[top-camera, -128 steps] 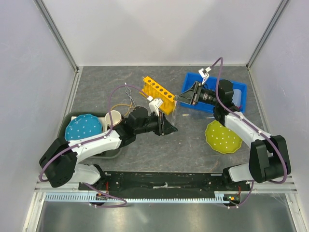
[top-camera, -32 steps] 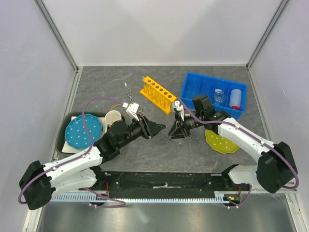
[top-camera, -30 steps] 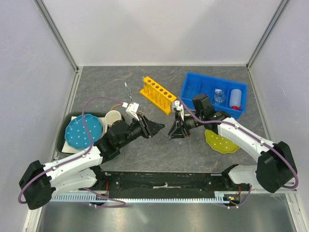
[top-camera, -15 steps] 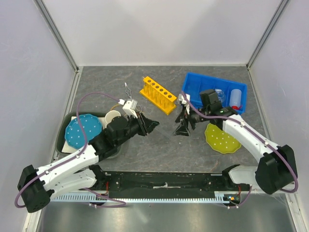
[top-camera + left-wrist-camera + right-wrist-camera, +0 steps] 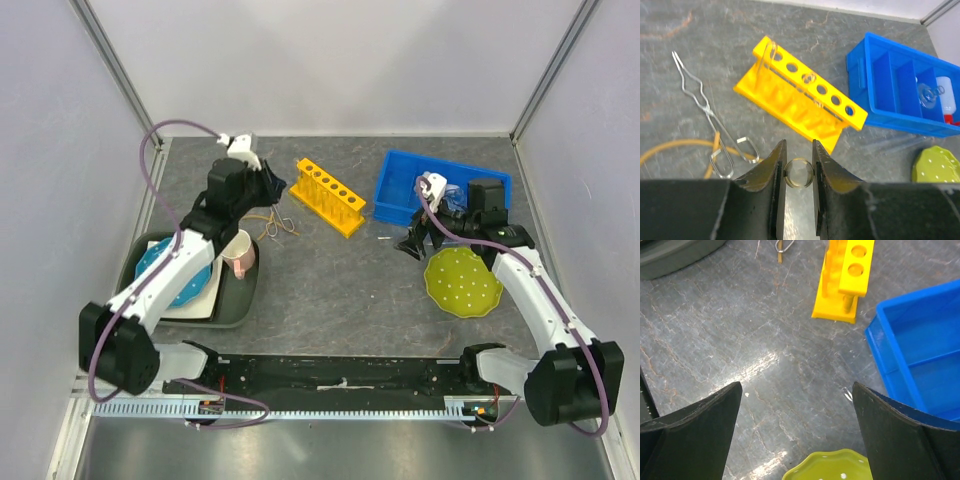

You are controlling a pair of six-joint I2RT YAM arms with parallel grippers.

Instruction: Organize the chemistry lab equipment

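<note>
My left gripper (image 5: 798,146) is shut on a thin clear rod (image 5: 799,173), seen end-on between its fingers. In the top view the left gripper (image 5: 268,186) hangs just left of the yellow holed rack (image 5: 327,196). The rack (image 5: 800,102) holds two clear rods (image 5: 765,62). Metal tongs (image 5: 715,125) and the tan rubber loop (image 5: 675,147) lie left of it. The tiny flask (image 5: 929,95) and the squeeze bottle (image 5: 946,97) sit in the blue bin (image 5: 880,85). My right gripper (image 5: 413,244) stands wide open and empty (image 5: 797,430) beside the bin. A clear rod (image 5: 890,145) lies on the table by the bin.
A green dotted plate (image 5: 462,282) lies under the right arm. At the left a grey tray (image 5: 235,305) carries a blue dotted plate (image 5: 170,275) and a cream mug with a pink handle (image 5: 238,253). White walls close in the back and both sides.
The right gripper opened and drew back toward the blue bin. The left arm swung from the table's middle to the back left, carrying the clear rod to the rack's left side.
</note>
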